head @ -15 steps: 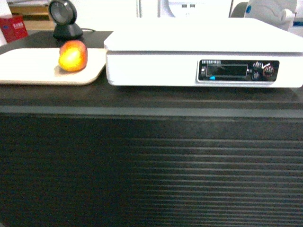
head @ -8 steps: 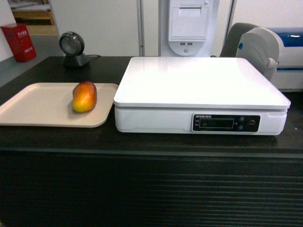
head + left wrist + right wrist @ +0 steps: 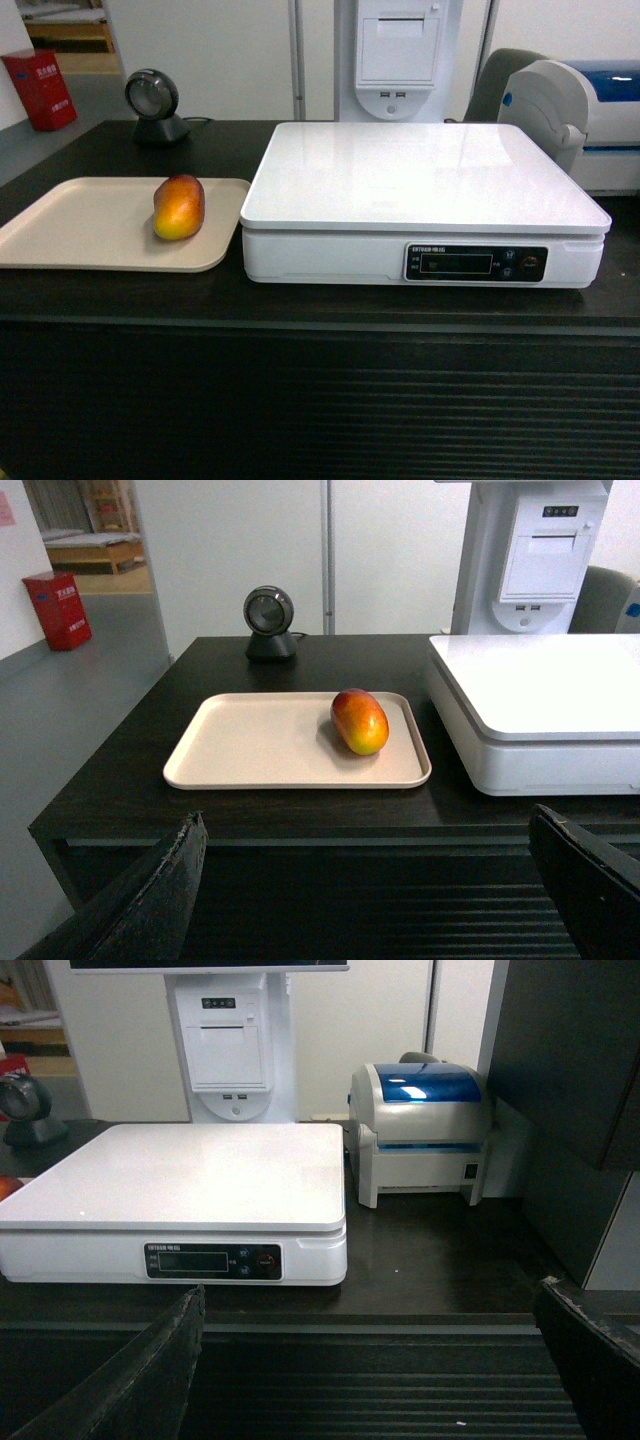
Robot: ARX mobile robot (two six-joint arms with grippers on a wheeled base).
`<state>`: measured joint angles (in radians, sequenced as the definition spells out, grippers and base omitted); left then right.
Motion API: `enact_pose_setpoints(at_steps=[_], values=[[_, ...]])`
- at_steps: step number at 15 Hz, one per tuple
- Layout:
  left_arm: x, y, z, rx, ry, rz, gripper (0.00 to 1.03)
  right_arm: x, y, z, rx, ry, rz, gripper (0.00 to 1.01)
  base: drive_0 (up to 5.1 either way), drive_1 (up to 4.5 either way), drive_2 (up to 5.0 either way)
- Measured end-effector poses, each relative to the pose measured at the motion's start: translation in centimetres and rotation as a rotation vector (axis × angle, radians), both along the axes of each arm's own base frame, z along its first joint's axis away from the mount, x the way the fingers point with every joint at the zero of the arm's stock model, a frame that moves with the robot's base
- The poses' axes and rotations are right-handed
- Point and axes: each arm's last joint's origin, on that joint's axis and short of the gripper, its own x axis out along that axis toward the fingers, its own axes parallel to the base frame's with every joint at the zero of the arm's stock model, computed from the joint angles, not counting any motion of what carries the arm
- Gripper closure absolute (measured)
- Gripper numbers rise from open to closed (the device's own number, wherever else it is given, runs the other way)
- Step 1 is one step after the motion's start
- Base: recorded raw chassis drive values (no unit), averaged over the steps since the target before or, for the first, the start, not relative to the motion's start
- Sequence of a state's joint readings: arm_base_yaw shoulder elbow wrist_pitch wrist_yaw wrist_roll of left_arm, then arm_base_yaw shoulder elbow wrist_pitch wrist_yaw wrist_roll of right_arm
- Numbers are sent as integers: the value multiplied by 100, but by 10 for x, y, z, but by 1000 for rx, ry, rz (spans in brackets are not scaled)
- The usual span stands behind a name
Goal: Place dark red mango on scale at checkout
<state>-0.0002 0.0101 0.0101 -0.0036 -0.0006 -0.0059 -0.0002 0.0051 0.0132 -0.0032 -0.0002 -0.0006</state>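
The dark red mango (image 3: pixel 179 207) is seen lying on its side on a beige tray (image 3: pixel 80 225), near the tray's right edge, red on its upper end and orange-yellow lower down. The tray rests flat on the dark top of the checkout (image 3: pixel 320 400), whose front is ribbed with horizontal slats. Just beside the tray, to its right, the white scale (image 3: pixel 420 180) is set on the same counter, its glossy top plate bare and its black display panel (image 3: pixel 476 263) facing forward. Behind the tray a round black barcode scanner (image 3: pixel 153 100) is stood on the counter; a white receipt-printer terminal (image 3: pixel 398 50) rises behind the scale, and a white label printer with a blue lid (image 3: pixel 425 1130) is placed to the scale's right. A red box (image 3: pixel 40 88) is seen on the floor at far left.

The left gripper (image 3: pixel 365 900) is held in front of the counter edge, its jaws spread wide and holding nothing. The right gripper (image 3: pixel 370 1380) is likewise spread apart and empty, facing the scale's front.
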Motion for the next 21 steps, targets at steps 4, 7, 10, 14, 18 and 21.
enact_pose_setpoints(at_steps=[4,7,10,14,18,21], values=[[0,0,0,0,0,0,5,0,0,0,0,0,0,3,0,0,0],[0,0,0,0,0,0,5,0,0,0,0,0,0,3,0,0,0],[0,0,0,0,0,0,5,0,0,0,0,0,0,3,0,0,0],[0,0,-1,-2,8,5,5,0,0,0,0,0,0,3,0,0,0],[4,-26,16,-38,80,60,5,0,0,0,0,0,0,3,0,0,0],[19,-35,29,-45,41,18,5,0,0,0,0,0,0,3,0,0,0]])
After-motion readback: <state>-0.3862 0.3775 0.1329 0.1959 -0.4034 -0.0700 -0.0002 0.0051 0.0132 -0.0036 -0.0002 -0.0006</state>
